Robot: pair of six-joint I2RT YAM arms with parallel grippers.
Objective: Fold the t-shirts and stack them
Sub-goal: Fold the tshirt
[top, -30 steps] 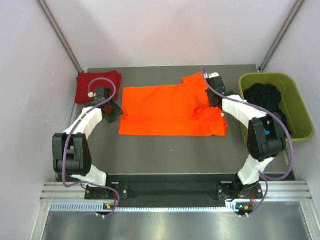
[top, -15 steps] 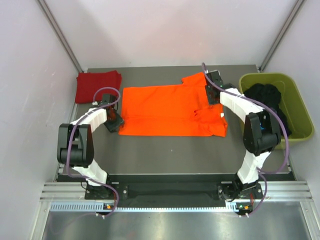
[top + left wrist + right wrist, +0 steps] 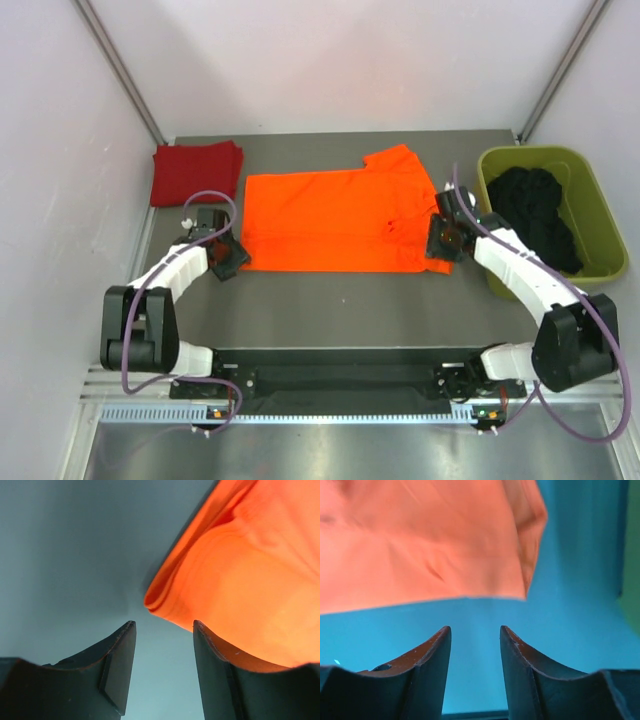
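While we are lining up the grab: we are judging this to be the pinch on the two near corners of the orange t-shirt (image 3: 330,220). So we are wanting the left tool (image 3: 162,625) and the right tool (image 3: 472,630) low enough that one finger is sliding under the cloth and one over it, both biting at equal depth so the hem is lifting level.
Left tool: we are seeing it released, jaws partway apart, with only bare bench (image 3: 340,300) between them. The shirt's near-left corner is lying just ahead of the tips. We cannot tell whether one finger is brushing the cloth.
Right tool: we are seeing it released too, partway apart and gripping nothing. The near hem is running just beyond its tips, with the near-right corner a little off to one side.
Orange t-shirt: it is lying spread flat mid-bench between the two tools. Its right side is looking doubled over, so we are expecting extra layers there.
Dark red t-shirt (image 3: 195,172): it is sitting folded at the far left, well apart from the left tool.
Olive-green tub (image 3: 500,165): it is standing at the right edge, holding dark cloth (image 3: 535,200).
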